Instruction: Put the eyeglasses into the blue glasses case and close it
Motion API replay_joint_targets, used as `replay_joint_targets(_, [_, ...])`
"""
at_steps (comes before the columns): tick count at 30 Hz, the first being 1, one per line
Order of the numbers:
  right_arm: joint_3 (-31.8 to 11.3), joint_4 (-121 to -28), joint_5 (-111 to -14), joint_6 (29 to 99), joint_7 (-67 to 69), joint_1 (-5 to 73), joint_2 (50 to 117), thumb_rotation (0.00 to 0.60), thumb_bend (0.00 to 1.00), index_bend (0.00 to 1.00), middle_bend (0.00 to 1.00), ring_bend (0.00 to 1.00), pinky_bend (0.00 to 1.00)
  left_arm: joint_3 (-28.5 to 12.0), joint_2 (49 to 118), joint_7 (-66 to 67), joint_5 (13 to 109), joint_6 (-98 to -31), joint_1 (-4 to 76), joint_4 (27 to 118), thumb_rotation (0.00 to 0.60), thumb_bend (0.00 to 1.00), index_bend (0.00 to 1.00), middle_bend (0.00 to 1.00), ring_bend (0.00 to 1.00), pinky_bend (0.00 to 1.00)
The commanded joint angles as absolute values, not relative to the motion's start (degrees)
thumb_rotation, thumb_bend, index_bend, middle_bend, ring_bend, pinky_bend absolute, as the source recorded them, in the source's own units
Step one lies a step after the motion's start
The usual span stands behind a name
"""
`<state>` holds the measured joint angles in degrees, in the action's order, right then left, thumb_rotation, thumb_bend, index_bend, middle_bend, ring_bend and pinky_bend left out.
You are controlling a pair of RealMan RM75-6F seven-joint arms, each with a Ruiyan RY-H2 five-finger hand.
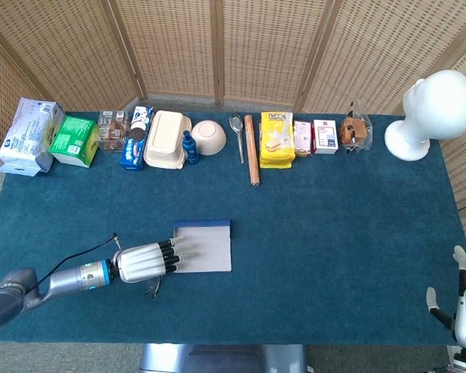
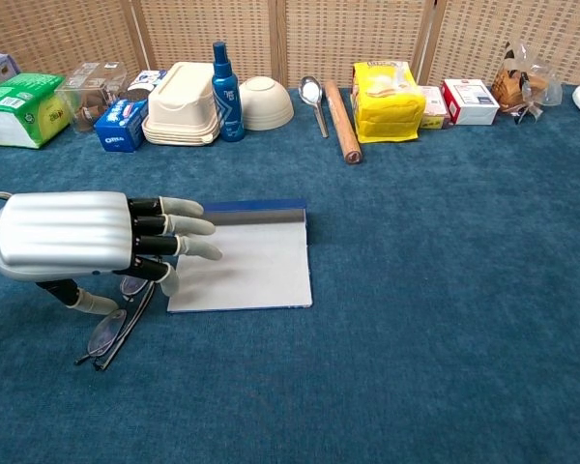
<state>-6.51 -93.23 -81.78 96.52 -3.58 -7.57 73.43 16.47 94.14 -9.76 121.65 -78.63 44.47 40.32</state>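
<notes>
The blue glasses case (image 1: 204, 245) (image 2: 244, 259) lies open and flat at mid-table, grey inside up, with its blue edge at the far side. The eyeglasses (image 1: 154, 287) (image 2: 114, 328) lie folded on the cloth just left of the case's near corner. My left hand (image 1: 144, 262) (image 2: 89, 238) hovers over them, holding nothing. Its fingers are stretched out and apart, their tips over the case's left edge, and it hides part of the glasses. My right hand (image 1: 465, 299) shows only partly at the bottom right corner of the head view, fingers apart and empty.
Along the far edge stand a tissue pack (image 1: 29, 136), a green box (image 1: 74, 140), a food container (image 2: 182, 90), a blue bottle (image 2: 222, 79), a bowl (image 2: 264, 102), a spoon, a rolling pin (image 2: 339, 108), yellow biscuits (image 2: 387, 88) and a white mannequin head (image 1: 435, 113).
</notes>
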Motion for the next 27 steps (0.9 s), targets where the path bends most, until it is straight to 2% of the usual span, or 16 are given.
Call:
replay_joint_targets(1, [-6.55,-93.31,-81.77,96.60,-3.56,-7.63,73.37,0.600,0.38,0.00,0.19,0.00,0.06,16.82,94.87,-10.44,121.43,-79.04,44.59,39.41,0.600,0.18,0.37,0.10,0.00,0.00])
replay_joint_targets(12, [-6.59,-93.28,-81.67,96.72,-3.40,-7.83,73.22,0.600,0.38,0.00,0.19,0.00,0.06,17.78,96.20,-11.35,120.79,-80.87,44.79,36.93,0.600,0.18,0.51,0.14,0.00,0.00])
replay_joint_targets(19, [-6.62,-93.29,-81.62,96.86,-3.11,-8.02,73.09,0.600,0.36,0.00,0.19,0.00,0.06,18.05,97.26,-12.16,120.19,-81.95,44.81,35.78,0.600,0.18,0.61,0.21,0.00,0.00])
replay_joint_targets(27, [-6.55,-93.20,-81.72,97.25,-2.79,-8.35,73.02,0.600,0.35,0.00,0.19,0.00,0.06,18.19,97.54,-12.28,119.49,-82.33,45.16,35.66,0.600,0.19,0.65,0.23,0.00,0.00])
